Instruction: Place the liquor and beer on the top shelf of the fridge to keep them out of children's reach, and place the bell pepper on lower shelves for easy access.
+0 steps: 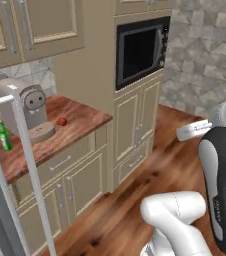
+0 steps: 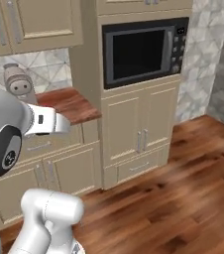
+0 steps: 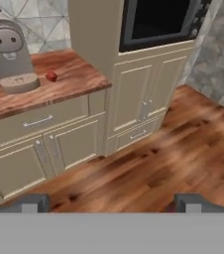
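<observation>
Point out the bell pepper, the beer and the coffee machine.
bell pepper (image 1: 61,121): left base view, its red middle.
beer (image 1: 4,137): left base view, green body.
coffee machine (image 3: 8,49): hand view, its grey front.

At your left, the wooden counter carries the slim green beer bottle, grey coffee machine and small red bell pepper; the built-in black microwave sits upper right.

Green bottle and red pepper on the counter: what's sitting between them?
The coffee machine stands between the beer and the bell pepper, seen in the left base view.
</observation>
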Available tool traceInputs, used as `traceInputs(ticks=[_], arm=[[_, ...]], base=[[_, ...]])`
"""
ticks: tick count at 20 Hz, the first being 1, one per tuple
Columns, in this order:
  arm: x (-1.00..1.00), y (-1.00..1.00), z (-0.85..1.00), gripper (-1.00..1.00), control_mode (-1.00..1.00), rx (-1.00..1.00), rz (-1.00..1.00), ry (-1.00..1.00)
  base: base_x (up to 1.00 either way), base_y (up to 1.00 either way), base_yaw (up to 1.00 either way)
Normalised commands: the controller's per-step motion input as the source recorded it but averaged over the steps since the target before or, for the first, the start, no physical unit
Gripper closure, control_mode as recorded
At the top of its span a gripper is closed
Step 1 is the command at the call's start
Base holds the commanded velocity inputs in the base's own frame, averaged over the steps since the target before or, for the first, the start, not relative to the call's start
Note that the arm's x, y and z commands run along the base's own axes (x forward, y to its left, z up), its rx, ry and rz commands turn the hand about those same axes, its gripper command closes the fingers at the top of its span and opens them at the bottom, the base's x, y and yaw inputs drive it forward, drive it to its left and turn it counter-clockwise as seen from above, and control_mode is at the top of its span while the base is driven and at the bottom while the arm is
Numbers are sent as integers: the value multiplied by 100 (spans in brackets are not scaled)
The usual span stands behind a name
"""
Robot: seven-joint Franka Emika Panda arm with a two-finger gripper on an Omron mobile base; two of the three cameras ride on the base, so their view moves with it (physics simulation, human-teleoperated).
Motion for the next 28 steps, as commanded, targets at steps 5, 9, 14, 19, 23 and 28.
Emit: traceInputs(ticks=[5, 9, 14, 19, 23, 28], arm=[[0, 0, 0, -100, 100, 0, 0, 0], [0, 0, 0, -100, 100, 0, 0, 0], [0, 0, 0, -100, 100, 0, 0, 0], [0, 0, 0, -100, 100, 0, 0, 0], [0, 0, 0, -100, 100, 0, 0, 0], [0, 0, 0, -100, 100, 0, 0, 0]], base=[[71, -2, 61], [74, 0, 58], [74, 0, 54], [69, 4, 48], [52, 6, 42], [50, 3, 35]])
